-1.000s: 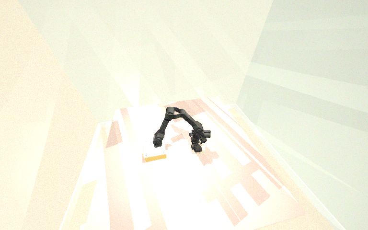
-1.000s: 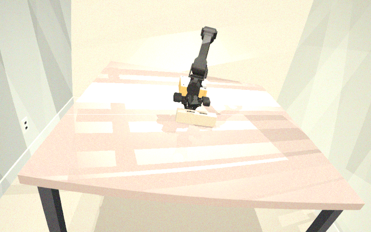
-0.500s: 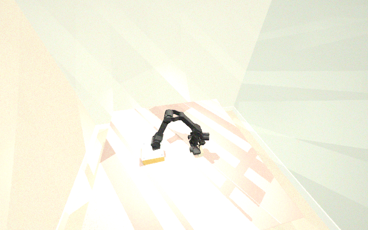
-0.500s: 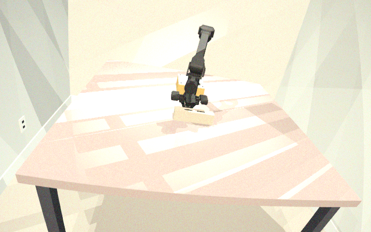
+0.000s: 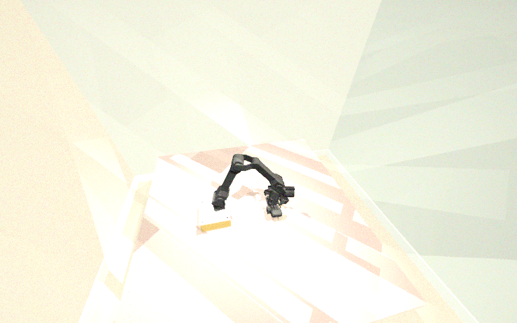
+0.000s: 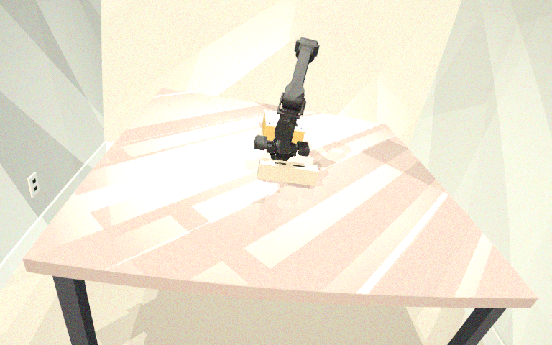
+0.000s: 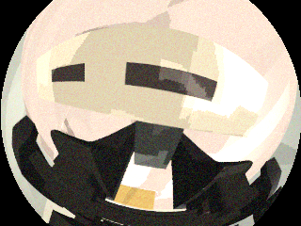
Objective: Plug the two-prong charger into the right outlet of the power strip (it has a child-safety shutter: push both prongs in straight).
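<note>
The tool is gripping the charger, its fingers partly open; the charger is sitting near the strip on the table, prongs out of sight.

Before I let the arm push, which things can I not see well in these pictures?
- Prongs of the charger: not visible in the wrist view; strip or charger body may hide them.
- Charger, exterior view: behind the gripper.
- Shutters inside the power strip: slots too dark.
</note>
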